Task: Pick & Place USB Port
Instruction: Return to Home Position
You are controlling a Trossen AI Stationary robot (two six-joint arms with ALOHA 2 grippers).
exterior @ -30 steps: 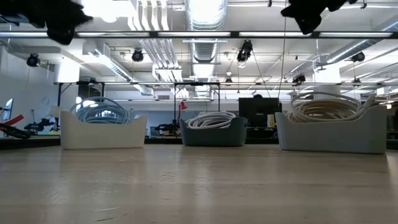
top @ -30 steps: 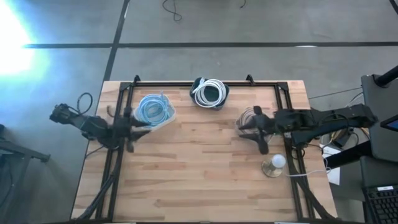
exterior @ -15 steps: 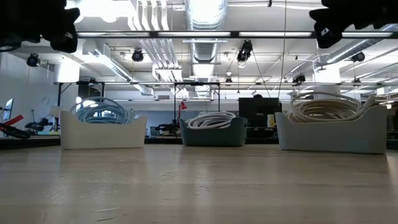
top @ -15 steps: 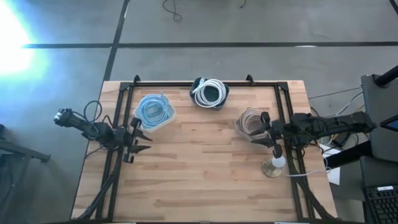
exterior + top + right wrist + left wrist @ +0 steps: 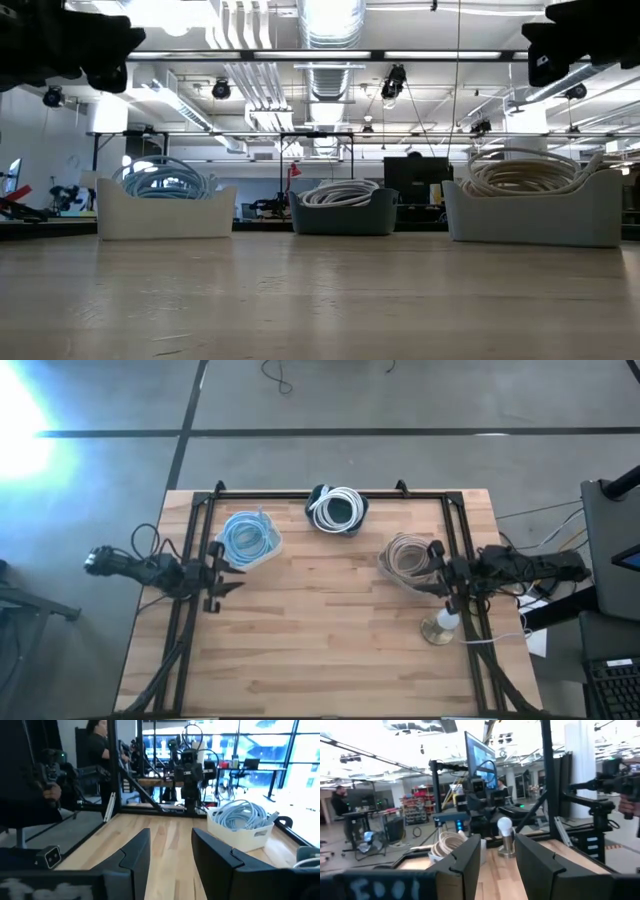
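Returning: I judge the sorting done; what remains is parking both arms clear of the gray bin (image 5: 530, 220).
Brown usb cables (image 5: 403, 557): coiled inside the gray bin, heaped above its rim.
Right gripper (image 5: 437, 572): just beside the gray bin, higher than its rim, fingers partly open, holding nothing.
Left gripper (image 5: 222, 570): well apart from the gray bin, across the table (image 5: 330, 650), fingers parted, empty.
Doing it well: I would lift away from the gray bin before swinging, so no finger snags a heaped loop.
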